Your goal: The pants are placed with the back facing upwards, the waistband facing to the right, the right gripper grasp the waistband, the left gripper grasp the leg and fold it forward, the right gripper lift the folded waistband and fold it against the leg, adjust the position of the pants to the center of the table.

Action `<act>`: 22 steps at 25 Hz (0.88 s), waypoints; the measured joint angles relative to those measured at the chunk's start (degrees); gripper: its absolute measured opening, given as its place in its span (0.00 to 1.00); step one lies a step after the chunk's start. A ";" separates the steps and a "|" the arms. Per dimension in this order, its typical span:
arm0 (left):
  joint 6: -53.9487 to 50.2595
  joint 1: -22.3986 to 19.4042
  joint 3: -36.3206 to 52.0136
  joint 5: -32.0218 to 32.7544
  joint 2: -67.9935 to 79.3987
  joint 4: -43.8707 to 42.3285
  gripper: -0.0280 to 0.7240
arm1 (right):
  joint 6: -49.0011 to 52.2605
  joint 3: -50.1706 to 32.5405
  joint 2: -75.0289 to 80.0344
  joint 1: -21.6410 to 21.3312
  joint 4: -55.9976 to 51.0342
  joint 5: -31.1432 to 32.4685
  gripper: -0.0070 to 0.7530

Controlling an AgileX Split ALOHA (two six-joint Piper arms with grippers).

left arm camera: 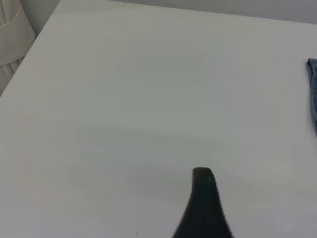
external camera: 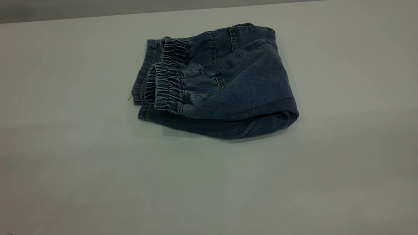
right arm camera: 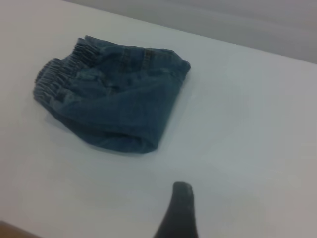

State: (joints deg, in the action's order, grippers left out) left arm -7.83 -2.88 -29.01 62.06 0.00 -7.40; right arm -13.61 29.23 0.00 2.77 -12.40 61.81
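Your pants (external camera: 225, 85) lie folded, waistband (external camera: 166, 86) at 9 o'clock over the leg hems, both folds apparently done; only centring on the table (external camera: 65, 163) remains, jaws' state untellable.

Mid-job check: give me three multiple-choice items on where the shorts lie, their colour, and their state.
1. The faded blue denim pants lie:
A. on the pale grey table
B. in a gripper
C. off the table

2. Their colour:
A. red
B. blue
C. green

3. Their state:
A. spread flat
B. hanging
C. folded into a bundle

Key: A, they rest on the surface untouched, the left gripper's finger and the right gripper's finger apart from them; B, denim blue; C, the gathered waistband lies on top of the layers.
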 joint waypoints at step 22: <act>0.00 2.59 0.00 0.00 0.00 -0.12 0.70 | 0.00 0.00 0.00 0.00 0.05 0.00 0.76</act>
State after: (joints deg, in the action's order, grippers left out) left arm -7.83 -0.29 -29.01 62.06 0.00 -7.52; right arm -13.61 29.23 0.00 2.77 -12.35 61.81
